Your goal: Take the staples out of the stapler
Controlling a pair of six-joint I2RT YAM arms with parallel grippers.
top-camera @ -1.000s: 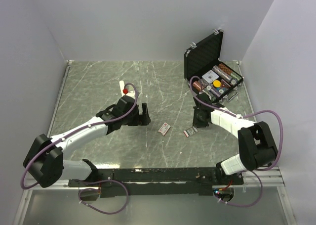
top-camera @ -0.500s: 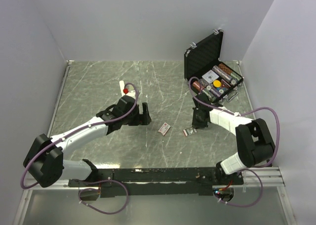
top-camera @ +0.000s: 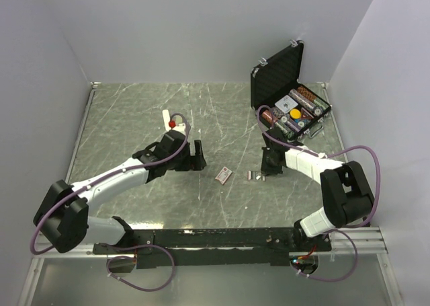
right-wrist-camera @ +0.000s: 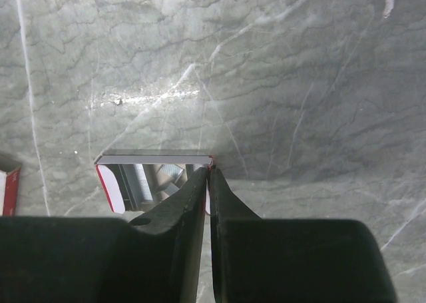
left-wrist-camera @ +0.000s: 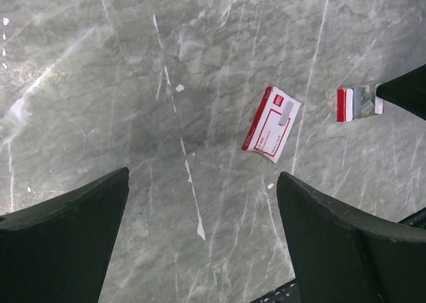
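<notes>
Left gripper [left-wrist-camera: 203,178] hangs wide and empty near pink-and-white box [left-wrist-camera: 271,124]; right gripper [right-wrist-camera: 210,173], fingers nearly pressed together, meets the edge of a red-edged tray [right-wrist-camera: 156,159] holding staples [right-wrist-camera: 140,183].

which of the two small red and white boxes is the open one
The open box, at the right gripper tips, with grey staples showing inside. The shut box lies apart from it, flat, printed lid up.
</notes>
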